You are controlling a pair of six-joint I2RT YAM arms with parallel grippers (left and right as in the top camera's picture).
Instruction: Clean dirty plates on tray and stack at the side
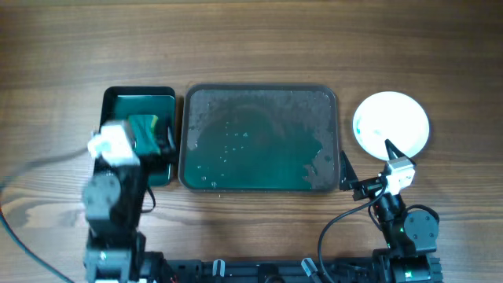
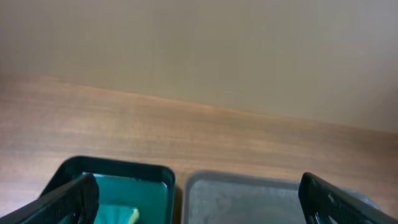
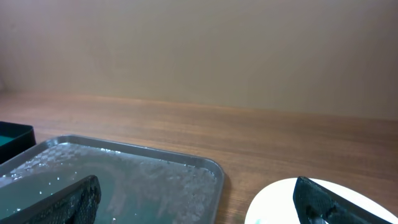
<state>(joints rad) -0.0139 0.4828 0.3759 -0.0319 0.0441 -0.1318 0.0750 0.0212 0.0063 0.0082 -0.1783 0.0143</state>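
Observation:
The large grey-green tray (image 1: 259, 181) lies wet in the middle of the table with no plate on it; it also shows in the right wrist view (image 3: 124, 174) and the left wrist view (image 2: 249, 193). White plates (image 1: 391, 122) sit on the wood to its right, with a small teal mark; how many are stacked I cannot tell. The plate's edge shows in the right wrist view (image 3: 280, 202). My right gripper (image 1: 368, 161) (image 3: 199, 208) is open and empty, between tray and plates. My left gripper (image 1: 153, 141) (image 2: 196, 205) is open and empty over the small tray's right side.
A small black tray (image 1: 118, 98) (image 2: 118, 171) with teal water stands left of the large tray, with a green-yellow sponge (image 1: 143, 126) (image 2: 127, 216) in it. Bare wooden table lies behind the trays. A cable runs off the left arm to the left.

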